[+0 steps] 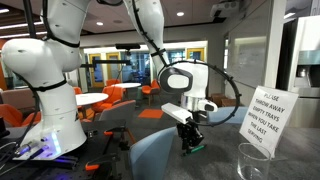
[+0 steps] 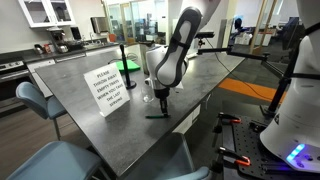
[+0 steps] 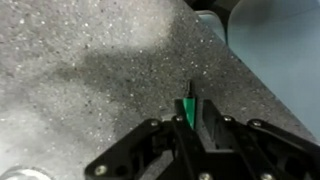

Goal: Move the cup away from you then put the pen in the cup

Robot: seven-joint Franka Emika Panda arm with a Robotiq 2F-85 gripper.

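My gripper point(image 3: 190, 122) is part open above the green pen point(image 3: 187, 106), whose dark tip points out past the fingers over the speckled grey table point(image 3: 90, 60). In both exterior views the gripper point(image 1: 190, 137) point(image 2: 161, 97) hangs just above the table with the pen point(image 1: 196, 147) lying flat below it. The clear cup point(image 1: 254, 160) stands upright on the table, apart from the gripper. In an exterior view the cup point(image 2: 148, 93) stands just beside the gripper, on the sign's side.
A white paper sign point(image 1: 270, 115) point(image 2: 108, 88) stands on the table beyond the cup. The table edge point(image 3: 235, 60) runs close to the gripper. A blue chair point(image 1: 150, 152) and another chair point(image 2: 30, 100) stand at the table.
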